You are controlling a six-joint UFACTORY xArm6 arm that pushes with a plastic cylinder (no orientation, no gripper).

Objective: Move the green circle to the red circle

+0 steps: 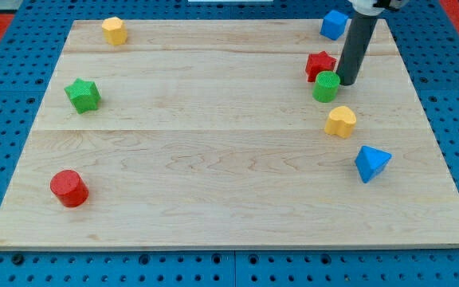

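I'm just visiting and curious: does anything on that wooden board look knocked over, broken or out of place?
Nothing stands out. The blocks sit whole on the board. My tip is at the green circle, which sits right under the red star.

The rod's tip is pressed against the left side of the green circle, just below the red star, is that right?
Not quite: in the camera view my tip is at the right side of the green circle, not the left. The green circle does sit just below the red star.

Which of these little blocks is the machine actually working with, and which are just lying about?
In the job:
green circle, with my tip just to its right
red circle, the target

Just lying about:
red star
green star
yellow heart
yellow block
blue cube
blue triangle
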